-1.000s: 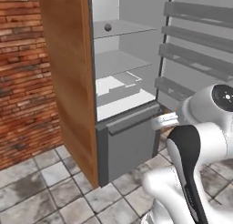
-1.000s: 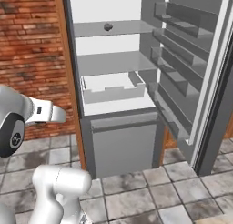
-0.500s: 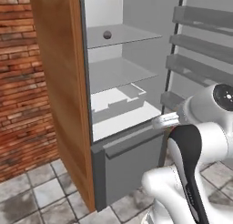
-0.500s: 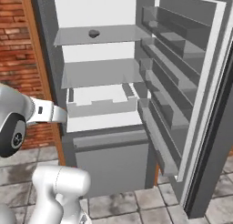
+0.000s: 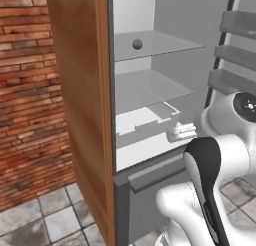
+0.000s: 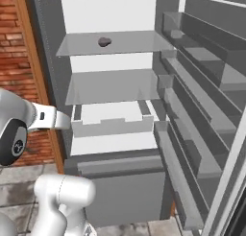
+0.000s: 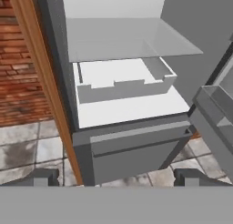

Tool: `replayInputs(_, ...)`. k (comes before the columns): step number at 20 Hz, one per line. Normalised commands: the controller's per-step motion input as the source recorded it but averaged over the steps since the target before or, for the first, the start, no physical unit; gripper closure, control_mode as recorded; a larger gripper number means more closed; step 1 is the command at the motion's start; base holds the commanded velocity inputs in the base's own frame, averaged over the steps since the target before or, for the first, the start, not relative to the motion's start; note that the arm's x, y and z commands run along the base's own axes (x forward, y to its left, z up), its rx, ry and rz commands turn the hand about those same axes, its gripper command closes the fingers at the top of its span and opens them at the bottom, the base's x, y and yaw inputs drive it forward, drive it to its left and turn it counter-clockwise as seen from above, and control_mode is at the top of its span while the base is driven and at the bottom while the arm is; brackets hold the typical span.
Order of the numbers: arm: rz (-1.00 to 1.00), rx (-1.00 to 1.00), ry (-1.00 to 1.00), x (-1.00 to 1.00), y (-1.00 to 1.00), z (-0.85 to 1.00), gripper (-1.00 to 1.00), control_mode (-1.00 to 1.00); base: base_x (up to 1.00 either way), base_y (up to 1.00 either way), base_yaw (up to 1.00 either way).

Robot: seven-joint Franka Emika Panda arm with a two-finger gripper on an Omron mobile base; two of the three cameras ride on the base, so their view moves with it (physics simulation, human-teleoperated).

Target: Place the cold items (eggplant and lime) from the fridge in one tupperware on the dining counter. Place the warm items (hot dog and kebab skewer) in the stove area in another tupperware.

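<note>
Now a small dark roundish item (image 6: 104, 41) sits on the upper fridge shelf (image 6: 129, 44).

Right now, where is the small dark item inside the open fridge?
The dark item sits alone on the top glass shelf, slightly left of its middle in the right base view, above the white drawer.

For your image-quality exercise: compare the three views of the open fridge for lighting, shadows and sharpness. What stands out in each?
Left base view: flat, even light; the fridge interior is pale, and the small dark item on its upper shelf is too soft to identify. Right base view: the same item casts almost no shadow; edges are slightly blurred. Hand view: the drawer is evenly lit, with no glare.
</note>
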Motion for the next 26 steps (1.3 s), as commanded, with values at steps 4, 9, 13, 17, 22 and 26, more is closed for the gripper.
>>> replayInputs(4,0.0,0.0,0.0,0.0,0.0,0.0,-1.0,1.0,0.44,-0.35,0.25)
replayInputs(9,0.0,0.0,0.0,0.0,0.0,0.0,-1.0,1.0,0.4,-0.34,0.3)
replayInputs(13,0.0,0.0,0.0,0.0,0.0,0.0,-1.0,1.0,0.48,-0.22,0.23)
replayInputs(17,0.0,0.0,0.0,0.0,0.0,0.0,-1.0,1.0,0.44,-0.35,0.21)
replayInputs(22,0.0,0.0,0.0,0.0,0.0,0.0,-1.0,1.0,0.42,-0.42,0.15)
replayInputs(26,0.0,0.0,0.0,0.0,0.0,0.0,-1.0,1.0,0.61,-0.17,0.07)
